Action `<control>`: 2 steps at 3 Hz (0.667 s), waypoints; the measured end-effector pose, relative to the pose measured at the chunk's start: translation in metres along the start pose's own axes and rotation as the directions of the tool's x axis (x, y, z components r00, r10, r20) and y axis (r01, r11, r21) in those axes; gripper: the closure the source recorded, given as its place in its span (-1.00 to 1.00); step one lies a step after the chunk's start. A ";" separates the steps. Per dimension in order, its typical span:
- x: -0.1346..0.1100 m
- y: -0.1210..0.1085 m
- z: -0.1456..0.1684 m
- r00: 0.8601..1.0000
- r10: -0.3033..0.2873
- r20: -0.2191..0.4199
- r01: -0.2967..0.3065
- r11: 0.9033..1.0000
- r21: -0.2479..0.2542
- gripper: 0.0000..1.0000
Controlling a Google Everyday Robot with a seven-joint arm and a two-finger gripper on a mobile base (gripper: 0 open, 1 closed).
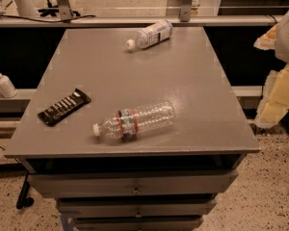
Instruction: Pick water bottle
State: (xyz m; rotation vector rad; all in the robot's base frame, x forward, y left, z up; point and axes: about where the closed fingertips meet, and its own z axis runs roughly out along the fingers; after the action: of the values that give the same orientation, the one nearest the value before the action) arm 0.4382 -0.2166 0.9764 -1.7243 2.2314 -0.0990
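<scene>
The water bottle is clear ribbed plastic with a white cap and a narrow red, green and blue band near its neck. It lies on its side near the front of the grey cabinet top, cap pointing left. My gripper shows as a pale yellow and white shape at the right edge of the camera view. It is off the cabinet's right side, well apart from the bottle and holding nothing that I can see.
A second bottle with a wide white label lies on its side at the back of the top. A black flat packet lies at the front left. A small white pump bottle stands on a ledge at left. Drawers sit below.
</scene>
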 end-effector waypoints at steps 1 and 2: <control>0.000 0.000 0.000 1.000 0.000 0.000 0.000 1.000 0.000 -1.00; -0.015 0.001 0.012 0.997 0.000 0.078 0.002 1.000 -0.018 -1.00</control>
State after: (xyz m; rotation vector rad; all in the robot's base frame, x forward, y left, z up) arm 0.4438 -0.1999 0.9682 -1.7089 2.1821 -0.0113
